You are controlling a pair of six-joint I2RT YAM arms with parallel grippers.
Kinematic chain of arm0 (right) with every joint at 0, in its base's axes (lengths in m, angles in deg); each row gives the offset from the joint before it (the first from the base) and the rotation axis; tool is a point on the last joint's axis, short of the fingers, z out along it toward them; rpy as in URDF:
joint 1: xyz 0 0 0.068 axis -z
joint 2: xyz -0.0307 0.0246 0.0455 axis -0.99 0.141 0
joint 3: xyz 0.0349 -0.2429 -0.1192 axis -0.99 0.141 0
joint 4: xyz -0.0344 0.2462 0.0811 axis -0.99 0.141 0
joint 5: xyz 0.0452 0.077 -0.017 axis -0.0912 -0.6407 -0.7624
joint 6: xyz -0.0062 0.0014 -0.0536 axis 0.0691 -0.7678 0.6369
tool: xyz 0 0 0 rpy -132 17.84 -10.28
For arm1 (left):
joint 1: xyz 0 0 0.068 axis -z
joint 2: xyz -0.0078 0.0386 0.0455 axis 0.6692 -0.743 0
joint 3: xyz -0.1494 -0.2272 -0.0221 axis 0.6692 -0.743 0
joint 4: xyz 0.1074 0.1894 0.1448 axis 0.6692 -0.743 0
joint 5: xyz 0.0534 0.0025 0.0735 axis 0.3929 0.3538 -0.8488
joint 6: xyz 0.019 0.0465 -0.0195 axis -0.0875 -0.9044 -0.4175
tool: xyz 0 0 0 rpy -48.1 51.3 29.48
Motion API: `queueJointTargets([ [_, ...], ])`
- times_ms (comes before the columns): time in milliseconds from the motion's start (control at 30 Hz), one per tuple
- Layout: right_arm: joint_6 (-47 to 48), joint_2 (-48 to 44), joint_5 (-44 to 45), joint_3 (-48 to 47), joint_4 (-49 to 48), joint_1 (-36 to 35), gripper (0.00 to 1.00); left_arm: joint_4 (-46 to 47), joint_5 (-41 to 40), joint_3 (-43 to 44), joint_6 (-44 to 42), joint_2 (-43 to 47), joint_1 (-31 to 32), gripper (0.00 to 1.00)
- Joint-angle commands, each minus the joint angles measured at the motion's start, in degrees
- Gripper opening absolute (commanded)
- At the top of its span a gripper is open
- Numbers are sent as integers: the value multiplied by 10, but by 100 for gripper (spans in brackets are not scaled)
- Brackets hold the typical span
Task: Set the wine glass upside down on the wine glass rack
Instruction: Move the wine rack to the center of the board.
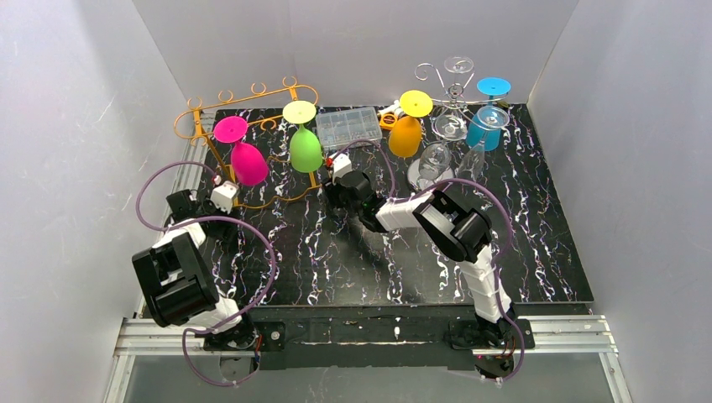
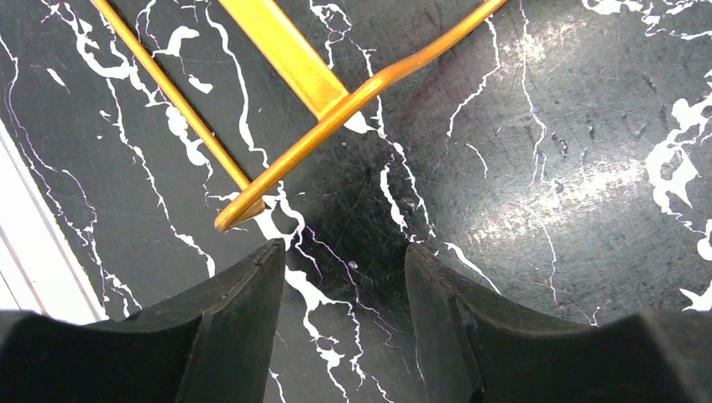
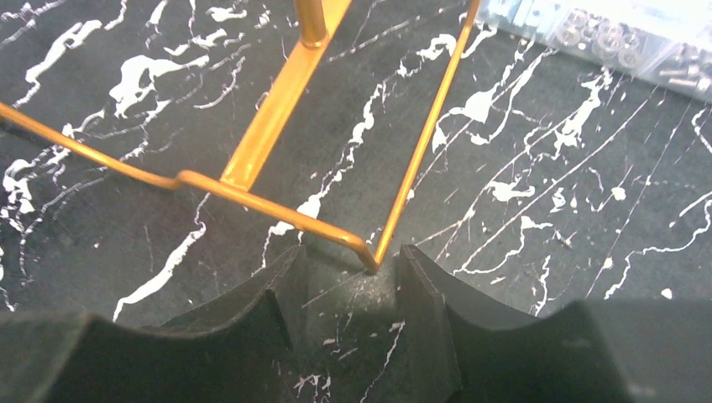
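A gold wire wine glass rack [image 1: 198,126] stands at the back left. A pink glass [image 1: 249,164] and a green glass [image 1: 306,149] hang upside down from it. Two clear wine glasses [image 1: 432,164] [image 1: 472,159] hang upside down from a silver rack to the right. My left gripper [image 1: 220,195] [image 2: 344,252] is open and low over the table, with the rack's foot end [image 2: 239,214] just ahead of its left finger. My right gripper [image 1: 338,168] [image 3: 348,256] is at the rack's front right corner. Its jaws stand apart, and the bent corner wire [image 3: 369,259] sits between the fingertips, not clamped.
A silver rack [image 1: 453,88] at the back right carries an orange glass [image 1: 405,134], clear glasses [image 1: 452,124] and a blue glass [image 1: 484,130]. A clear plastic box [image 1: 348,126] [image 3: 604,29] lies between the racks. White walls close in the black marbled table [image 1: 336,252].
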Motion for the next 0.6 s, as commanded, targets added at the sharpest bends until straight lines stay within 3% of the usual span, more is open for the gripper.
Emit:
queueJointTargets([
  [0,-6,10,2,-16,-3,-1,52,-19,15,4,32,-3,-9,59],
  [133,-6,11,9,-13,-5,-3,45,-7,25,21,73,-18,-17,64],
  [333,-23,17,15,-27,-1,-4,20,17,32,38,142,-30,-23,63],
  [567,-34,19,16,-25,-7,-5,9,28,48,49,162,-46,-23,61],
])
